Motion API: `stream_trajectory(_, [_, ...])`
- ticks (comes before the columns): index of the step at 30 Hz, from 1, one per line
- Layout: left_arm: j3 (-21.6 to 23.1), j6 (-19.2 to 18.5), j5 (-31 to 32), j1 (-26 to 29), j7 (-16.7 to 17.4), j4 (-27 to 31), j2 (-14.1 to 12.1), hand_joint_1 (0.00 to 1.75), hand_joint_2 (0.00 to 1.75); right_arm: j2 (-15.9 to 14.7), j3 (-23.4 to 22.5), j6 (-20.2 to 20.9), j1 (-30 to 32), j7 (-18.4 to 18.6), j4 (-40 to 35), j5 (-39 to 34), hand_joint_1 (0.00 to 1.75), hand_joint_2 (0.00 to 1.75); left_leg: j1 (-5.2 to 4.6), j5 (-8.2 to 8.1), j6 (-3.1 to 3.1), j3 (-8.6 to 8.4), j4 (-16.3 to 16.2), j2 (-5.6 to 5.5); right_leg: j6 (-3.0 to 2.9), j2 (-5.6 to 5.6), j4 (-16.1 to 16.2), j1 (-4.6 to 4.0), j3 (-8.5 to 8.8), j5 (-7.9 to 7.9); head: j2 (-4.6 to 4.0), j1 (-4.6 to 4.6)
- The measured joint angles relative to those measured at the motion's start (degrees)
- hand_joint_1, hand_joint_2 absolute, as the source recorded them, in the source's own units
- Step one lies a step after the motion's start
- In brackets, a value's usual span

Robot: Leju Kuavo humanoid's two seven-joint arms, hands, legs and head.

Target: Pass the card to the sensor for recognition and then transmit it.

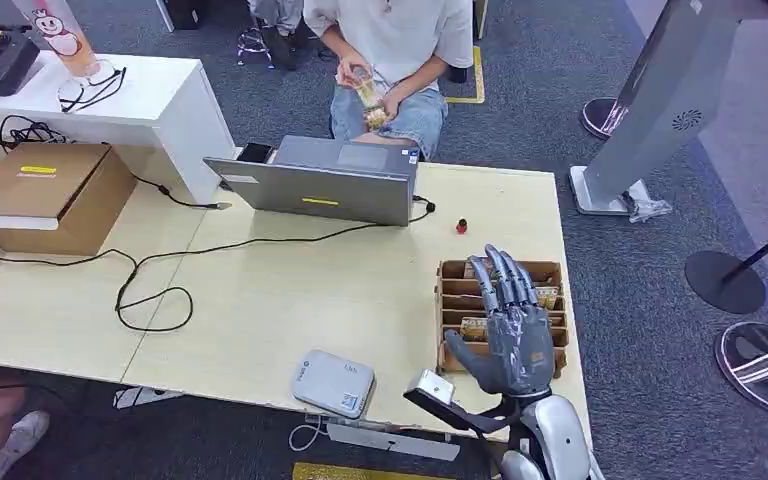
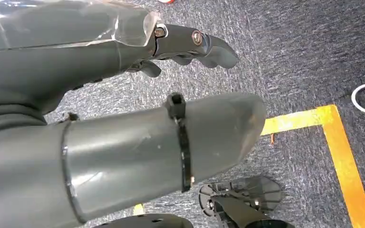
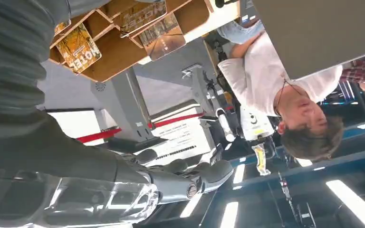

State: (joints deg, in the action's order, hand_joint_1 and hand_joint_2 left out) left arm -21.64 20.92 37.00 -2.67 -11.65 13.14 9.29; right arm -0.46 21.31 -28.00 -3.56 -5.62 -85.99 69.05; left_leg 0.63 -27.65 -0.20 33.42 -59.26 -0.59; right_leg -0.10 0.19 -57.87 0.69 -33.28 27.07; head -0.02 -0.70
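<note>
The right hand [image 1: 508, 330] is at the lower right of the head view, raised above a brown tray [image 1: 452, 268] at the table's [image 1: 290, 300] right edge. Its fingers [image 1: 500, 272] are stretched out and apart, thumb out to the side, holding nothing.

The tray is split into narrow slots lying across it. Cards [image 1: 475, 326] lie in several of the slots, their patterned faces showing between the dividers; the hand hides the middle of the tray. The right wrist view shows the slots closer, with a yellow-brown card [image 3: 80, 46] printed with letters in one and another card [image 3: 161, 35] in a neighbouring slot.

The sensor [image 1: 333, 382], a flat grey box, lies near the table's front edge at lower centre of the head view, left of the hand and apart from the tray. A small red object [image 1: 461, 226] stands just above the tray.

An open laptop [image 1: 315, 185] sits at upper centre, with a person [image 1: 392, 50] seated behind it holding something in both hands. A cardboard box [image 1: 50, 192] is at the left.

The left hand [image 2: 123, 95] hangs over grey carpet [image 2: 304, 61] with a yellow tape corner [image 2: 332, 128]; its fingers [image 2: 204, 45] are straight and hold nothing.
</note>
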Motion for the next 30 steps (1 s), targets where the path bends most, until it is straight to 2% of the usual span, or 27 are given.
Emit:
stream_trajectory(12, [0.0, 0.0, 0.0, 0.0, 0.1, 0.0, 0.0, 0.0, 0.0, 0.0, 0.0, 0.3, 0.0, 0.0, 0.0, 0.0, 0.0, 1.75, 0.0, 0.0, 0.0, 0.0, 0.0, 0.0, 0.0, 0.0, 0.0, 0.0, 0.0, 0.0, 0.0, 0.0])
stream_trajectory(23, [0.0, 0.0, 0.2, 0.0, 0.1, 0.0, 0.0, 0.0, 0.0, 0.0, 0.2, 4.3, -0.1, 1.3, 0.0, 1.2, 0.0, 1.75, 0.0, 0.0, 0.0, 0.01, 0.0, 0.0, 0.0, 0.0, 0.0, 0.0, 0.0, 0.0, 0.0, 0.02])
stream_trajectory(30, [0.0, 0.0, 0.2, 0.0, 0.1, 0.0, 0.0, 0.0, 0.0, 0.0, 0.3, 4.8, -0.1, 1.4, 0.0, 1.8, 0.0, 1.75, 0.0, 0.0, 0.0, 0.01, 0.0, 0.0, 0.0, 0.0, 0.0, 0.0, 0.0, 0.0, 0.0, 0.0])
